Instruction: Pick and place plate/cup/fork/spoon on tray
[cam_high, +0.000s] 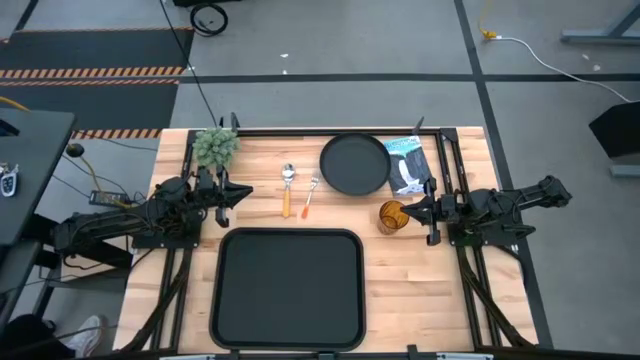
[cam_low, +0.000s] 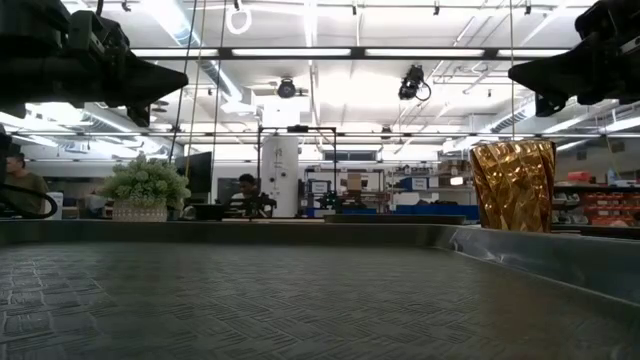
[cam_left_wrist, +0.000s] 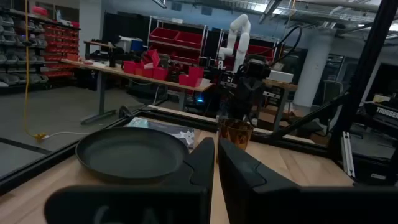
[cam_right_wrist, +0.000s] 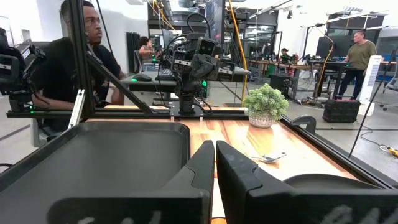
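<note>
The black tray (cam_high: 290, 290) lies at the table's near middle. The dark round plate (cam_high: 354, 164) lies at the far middle. The spoon (cam_high: 287, 188) and the slimmer fork (cam_high: 309, 196) lie side by side to its left. The amber cup (cam_high: 391, 216) stands upright to the right of the tray's far corner. My left gripper (cam_high: 247, 192) is shut and hovers left of the spoon. My right gripper (cam_high: 405, 212) is shut just right of the cup and, in the low view (cam_low: 522, 72), higher than the cup (cam_low: 513, 185), apart from it.
A small potted plant (cam_high: 215, 147) stands at the far left. A blue-and-white packet (cam_high: 408, 165) lies right of the plate. Black frame bars run along the table's left, right and far edges. People sit and stand in the room beyond the table.
</note>
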